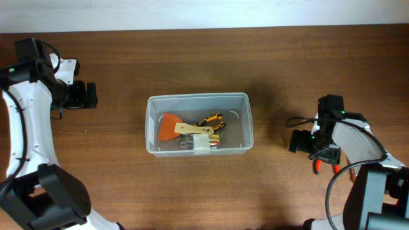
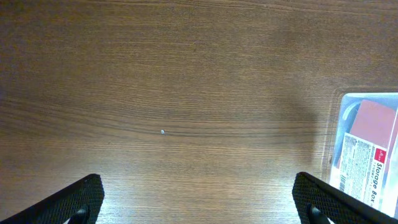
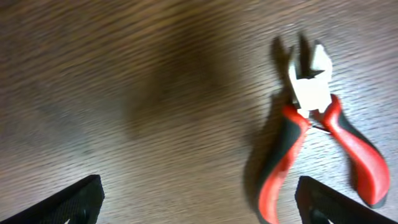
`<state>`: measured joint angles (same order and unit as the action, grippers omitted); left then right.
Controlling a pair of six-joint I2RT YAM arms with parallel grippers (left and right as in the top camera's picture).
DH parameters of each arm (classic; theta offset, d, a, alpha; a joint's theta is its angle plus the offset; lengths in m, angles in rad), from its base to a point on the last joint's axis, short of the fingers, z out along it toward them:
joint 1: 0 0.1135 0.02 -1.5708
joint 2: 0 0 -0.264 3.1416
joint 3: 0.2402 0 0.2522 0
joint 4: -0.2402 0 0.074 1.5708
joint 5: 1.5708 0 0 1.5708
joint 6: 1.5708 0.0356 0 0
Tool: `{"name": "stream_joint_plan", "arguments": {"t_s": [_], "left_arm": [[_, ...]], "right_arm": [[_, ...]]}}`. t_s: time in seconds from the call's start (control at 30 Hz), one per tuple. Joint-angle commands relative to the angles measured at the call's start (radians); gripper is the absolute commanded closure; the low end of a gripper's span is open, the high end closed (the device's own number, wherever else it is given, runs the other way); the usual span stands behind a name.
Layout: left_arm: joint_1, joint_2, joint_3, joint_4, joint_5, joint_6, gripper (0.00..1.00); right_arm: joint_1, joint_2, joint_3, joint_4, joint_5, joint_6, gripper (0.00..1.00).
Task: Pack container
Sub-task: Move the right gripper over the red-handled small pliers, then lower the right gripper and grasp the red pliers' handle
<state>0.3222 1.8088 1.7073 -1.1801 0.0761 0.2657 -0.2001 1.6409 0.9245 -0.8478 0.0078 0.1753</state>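
right wrist: whole pliers [image 3: 310,93]; overhead: handle tips only

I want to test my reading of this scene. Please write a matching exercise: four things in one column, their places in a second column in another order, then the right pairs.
Things
1. container
2. orange scraper
3. red-and-black pliers
4. left gripper

Places
A. over bare wood, far left, jaws open
B. on the table, right side, outside the container
C. middle of the table
D. inside the container

Pairs: 1-C, 2-D, 3-B, 4-A
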Motion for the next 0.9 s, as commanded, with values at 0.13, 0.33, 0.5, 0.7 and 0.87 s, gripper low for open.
{"name": "stream_joint_plan", "arguments": {"t_s": [0.13, 0.33, 0.5, 0.7, 0.87], "left_arm": [[0.008, 0.009, -0.005, 0.002, 0.014, -0.01, 0.01], [0.008, 0.009, -0.005, 0.002, 0.014, -0.01, 0.01], [0.008, 0.009, -0.005, 0.002, 0.014, -0.01, 0.01], [0.008, 0.009, -0.005, 0.002, 0.014, -0.01, 0.01], [0.008, 0.009, -0.005, 0.002, 0.014, -0.01, 0.01]], "right_arm": [[-0.123, -0.011, -0.007, -0.013, 0.003, 0.017, 0.01], [-0.221, -0.011, -0.007, -0.011, 0.002, -0.001, 0.01], [-0.213, -0.011, -0.007, -0.012, -0.006, -0.04, 0.01], [-0.13, -0.011, -0.008, -0.017, 0.002, -0.04, 0.01], [-0.058, -0.011, -0.01, -0.014, 0.004, -0.036, 0.01]]}}
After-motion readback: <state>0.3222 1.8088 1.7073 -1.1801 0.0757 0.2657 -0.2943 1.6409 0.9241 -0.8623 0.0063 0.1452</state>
